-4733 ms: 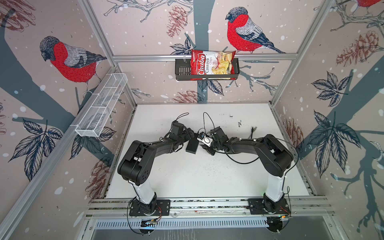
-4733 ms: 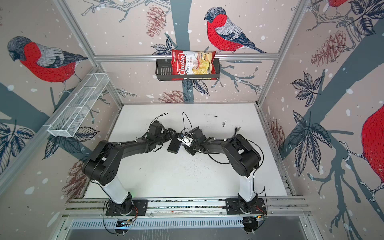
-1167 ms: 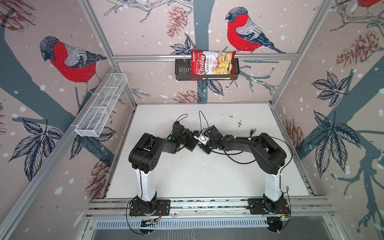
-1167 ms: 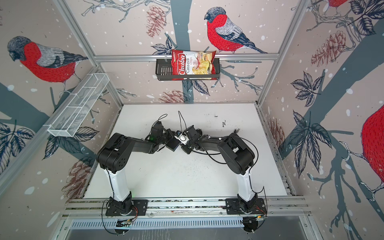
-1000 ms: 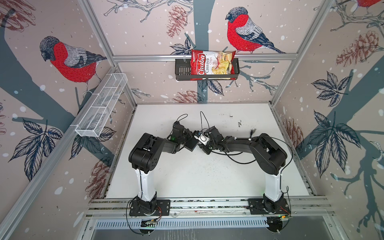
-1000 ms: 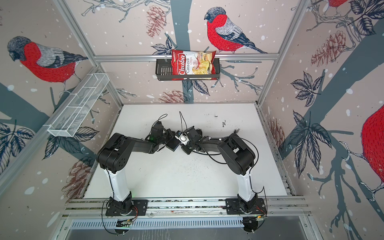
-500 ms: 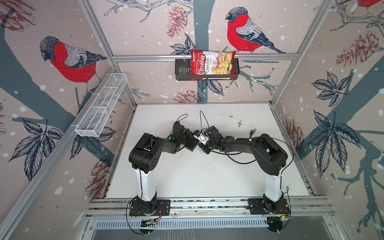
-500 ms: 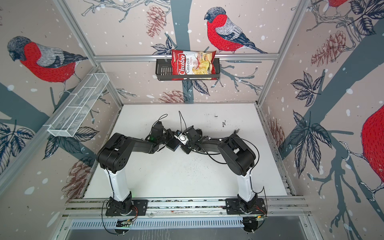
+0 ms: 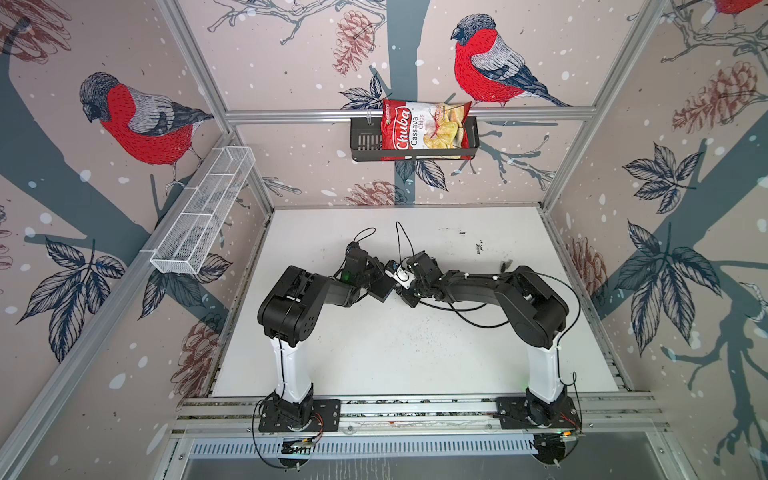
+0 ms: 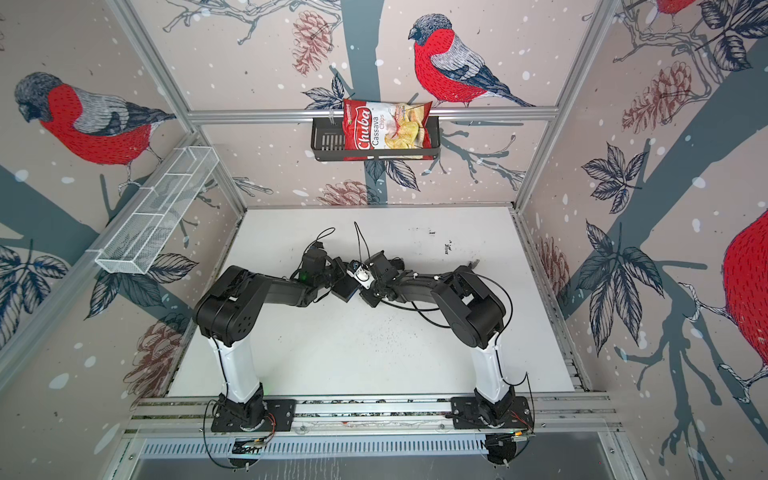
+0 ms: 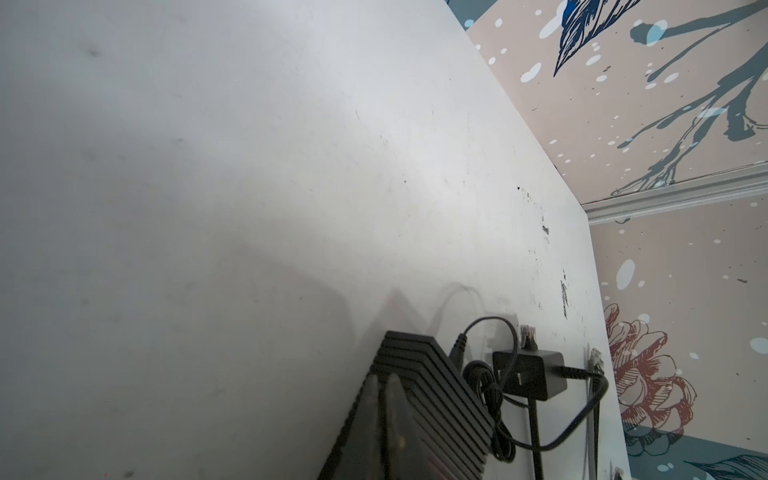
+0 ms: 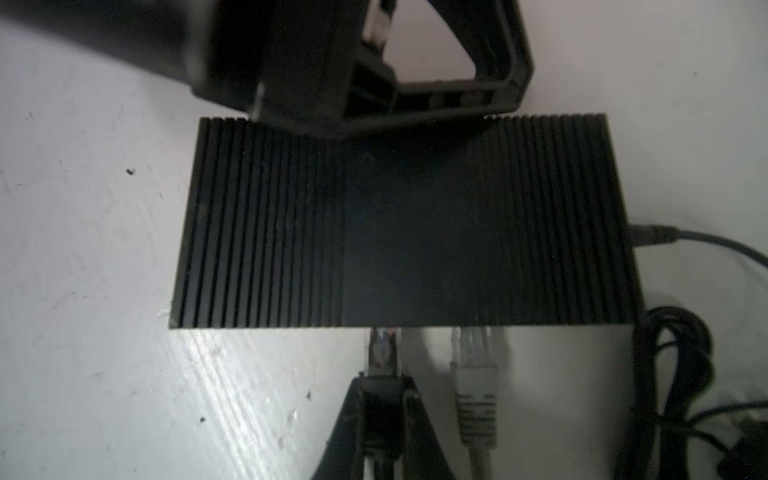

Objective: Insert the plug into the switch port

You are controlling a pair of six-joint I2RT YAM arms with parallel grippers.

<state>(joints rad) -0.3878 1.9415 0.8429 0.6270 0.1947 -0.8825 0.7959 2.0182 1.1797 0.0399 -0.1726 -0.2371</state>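
Here the plug (image 12: 383, 345) in the right hand (image 12: 384, 388) touches the switch (image 12: 407, 224).

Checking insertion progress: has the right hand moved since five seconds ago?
Yes. The right hand, holding the plug, has shifted left in both top views, away from the dark scuff, toward the switch.

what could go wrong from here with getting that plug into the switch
1. The plug looks to be only at the port mouth, pinched at its rear by the right claw. A slight tilt could jam it on the port edge.
2. The grey plug in the neighbouring port is close, so the right claw may snag it.
3. The left claw bears only on the far edge of the switch, so the push might pivot the switch.
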